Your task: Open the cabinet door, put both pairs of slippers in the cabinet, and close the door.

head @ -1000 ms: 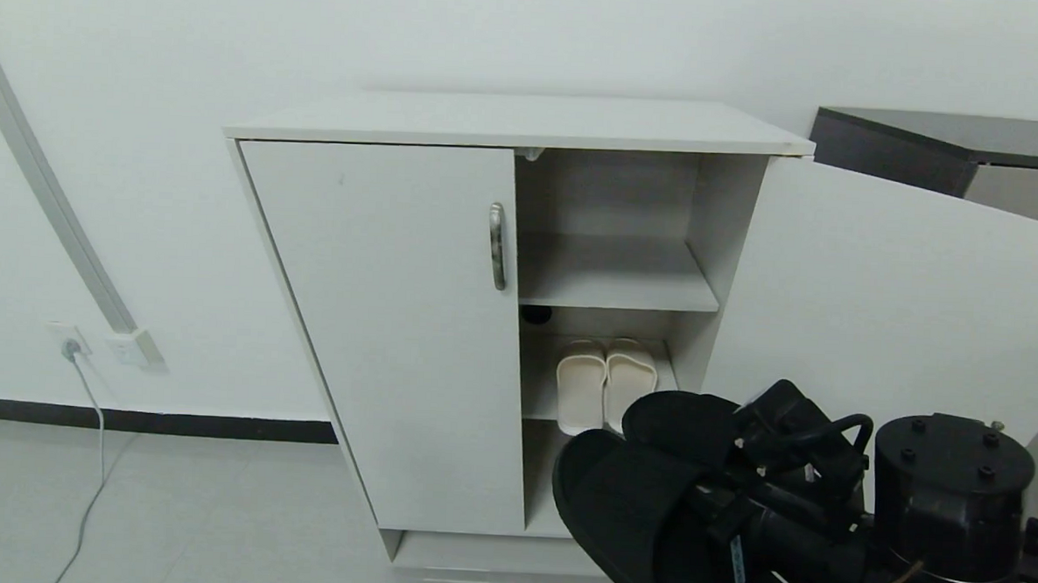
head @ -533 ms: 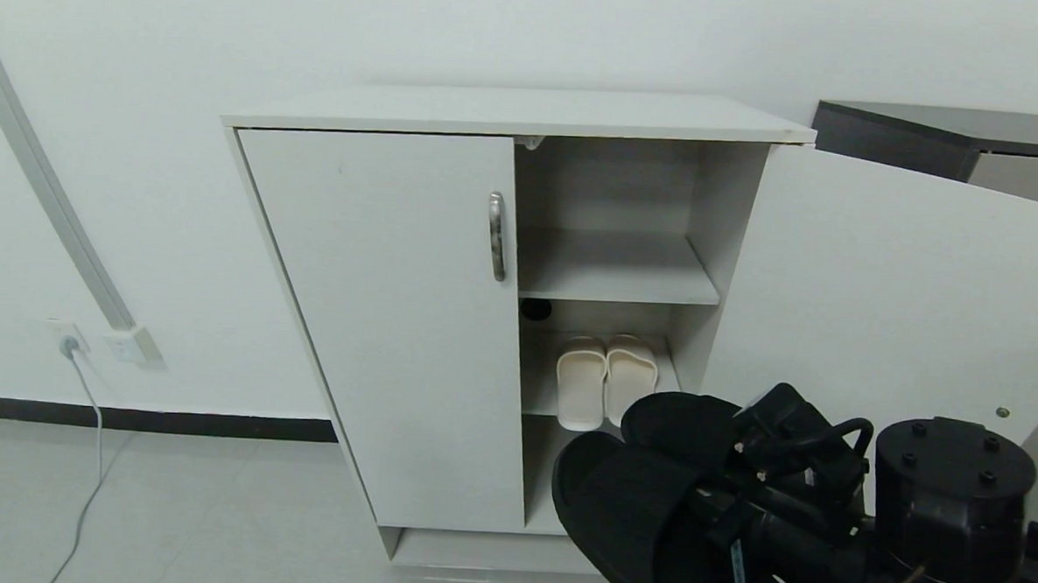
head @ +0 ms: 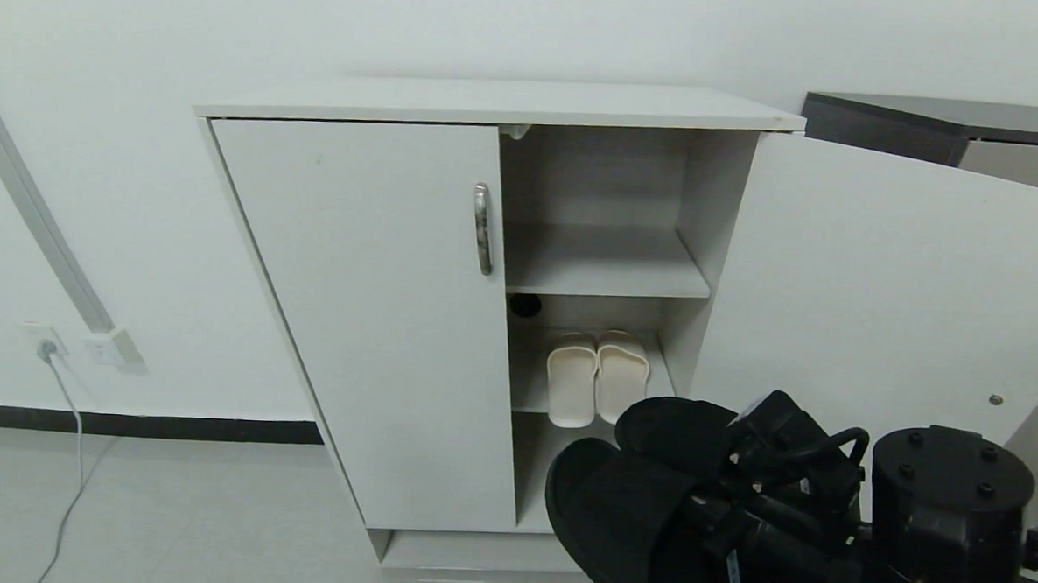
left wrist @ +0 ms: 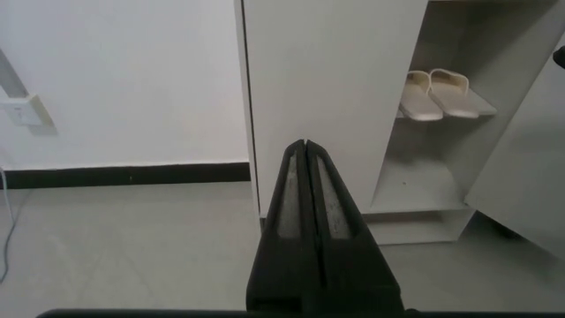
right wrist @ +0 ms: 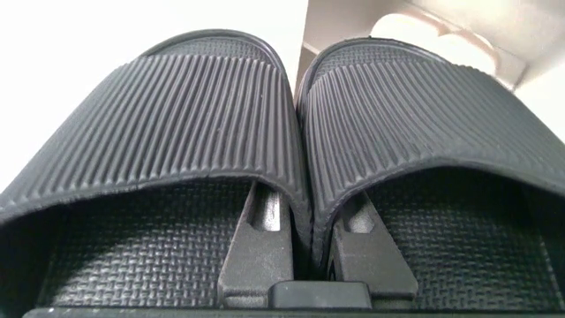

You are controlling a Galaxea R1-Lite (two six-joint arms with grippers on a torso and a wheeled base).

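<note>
1. A pale tiled floor [head: 168, 504] meets a plain white wall [head: 144, 47]. Against that wall stands the white two-door wooden cabinet [head: 492, 102].
2. Nearest, in front of the cabinet's open right half, the right gripper [right wrist: 309, 240] is clamped on the pair of black ribbed rubber slippers [head: 632, 507]. One finger sits inside each slipper, pinching their adjoining side walls together.
3. The slippers' long axis runs toe-first toward the cabinet opening, which lies ahead and a little to the left.
4. The left gripper [left wrist: 305, 190] hangs low before the cabinet's closed left door [head: 369, 320], its fingers pressed together on nothing.
5. The cabinet's right door [head: 878, 290] is swung wide open.
6. Inside, the pair of cream slippers [head: 596, 375] lies on the middle shelf. The upper shelf [head: 603, 269] and the bottom compartment [head: 542, 472] look free, and the bottom one is probably the easier to reach.
</note>
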